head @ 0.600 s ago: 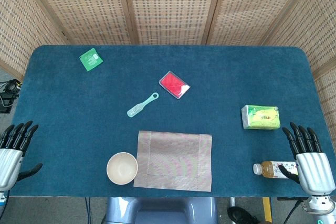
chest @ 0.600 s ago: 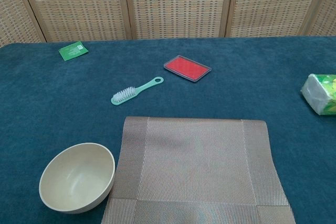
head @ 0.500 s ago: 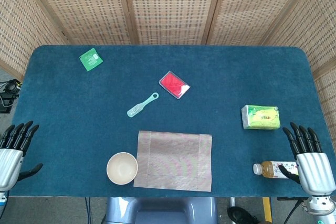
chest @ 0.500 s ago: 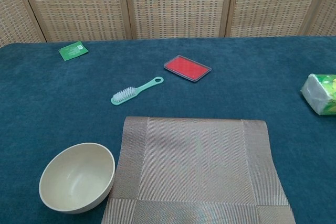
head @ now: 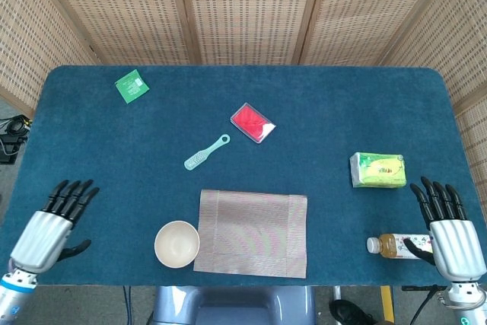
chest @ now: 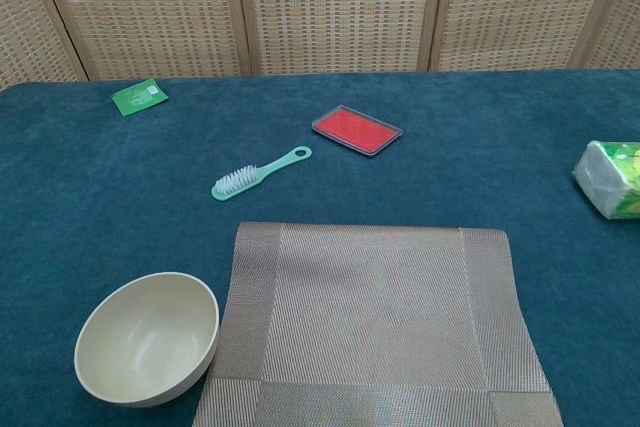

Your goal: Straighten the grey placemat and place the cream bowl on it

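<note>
The grey placemat [head: 253,233] [chest: 375,320] lies flat near the table's front edge, its sides nearly square to the edge. The cream bowl [head: 176,243] [chest: 148,351] stands upright on the blue cloth just left of the mat, touching or almost touching its left border. My left hand [head: 52,227] hovers over the front left of the table, fingers spread, holding nothing, well left of the bowl. My right hand [head: 449,232] is at the front right corner, fingers apart and empty. Neither hand shows in the chest view.
A tea bottle [head: 394,245] lies beside my right hand. A green tissue pack [head: 377,170] [chest: 611,178] sits behind it. A mint brush [head: 205,151] [chest: 259,172], a red case [head: 252,122] [chest: 356,129] and a green packet [head: 132,86] [chest: 139,96] lie farther back.
My left hand has moved right and inward, from the table's left edge onto the front left of the cloth. The right hand, bowl and mat are unmoved.
</note>
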You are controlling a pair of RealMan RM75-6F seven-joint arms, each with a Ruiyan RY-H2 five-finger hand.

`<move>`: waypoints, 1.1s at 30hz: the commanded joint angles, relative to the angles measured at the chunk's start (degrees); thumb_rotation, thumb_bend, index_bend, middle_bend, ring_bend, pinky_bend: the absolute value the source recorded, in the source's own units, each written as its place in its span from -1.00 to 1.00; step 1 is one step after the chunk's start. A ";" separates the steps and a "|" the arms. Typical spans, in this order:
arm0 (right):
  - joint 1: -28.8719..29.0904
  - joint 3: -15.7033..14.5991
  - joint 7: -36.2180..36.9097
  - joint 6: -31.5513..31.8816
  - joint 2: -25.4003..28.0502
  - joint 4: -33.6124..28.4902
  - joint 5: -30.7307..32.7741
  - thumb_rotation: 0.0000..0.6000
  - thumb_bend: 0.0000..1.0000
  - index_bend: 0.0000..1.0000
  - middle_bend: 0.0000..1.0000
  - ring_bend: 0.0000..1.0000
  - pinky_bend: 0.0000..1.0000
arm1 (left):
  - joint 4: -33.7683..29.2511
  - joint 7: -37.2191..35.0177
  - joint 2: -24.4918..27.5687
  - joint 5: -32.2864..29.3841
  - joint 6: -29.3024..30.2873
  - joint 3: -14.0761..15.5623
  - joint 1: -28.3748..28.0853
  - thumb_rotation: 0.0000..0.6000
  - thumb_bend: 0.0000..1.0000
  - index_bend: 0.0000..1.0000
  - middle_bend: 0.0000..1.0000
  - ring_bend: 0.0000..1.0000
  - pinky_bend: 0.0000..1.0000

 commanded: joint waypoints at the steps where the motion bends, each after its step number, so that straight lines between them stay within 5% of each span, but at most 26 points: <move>1: 0.23 0.32 0.53 -0.51 0.24 -0.07 0.85 1.00 -1.00 -1.00 -1.00 -1.00 -1.00 | 5.65 -0.79 -5.25 6.40 -5.55 1.50 -5.41 1.00 -1.00 -0.98 -1.00 -1.00 -1.00; 12: 0.15 0.69 3.53 -0.50 1.35 0.01 1.92 1.00 -1.00 -1.00 -1.00 -1.00 -1.00 | 10.92 3.44 -13.70 11.19 -14.33 3.69 -11.94 1.00 -1.00 -0.77 -1.00 -1.00 -1.00; 23: 0.12 0.70 5.07 -0.35 1.94 -0.02 1.89 1.00 -1.00 -1.00 -1.00 -1.00 -1.00 | 13.25 9.64 -19.10 9.37 -18.14 4.97 -12.27 1.00 -0.98 -0.35 -1.00 -1.00 -1.00; 33: 0.19 0.65 5.33 -0.47 1.97 0.01 1.85 1.00 -1.00 -1.00 -1.00 -1.00 -1.00 | 13.29 12.62 -21.13 5.90 -20.47 4.80 -12.73 1.00 -0.29 -0.05 -1.00 -1.00 -1.00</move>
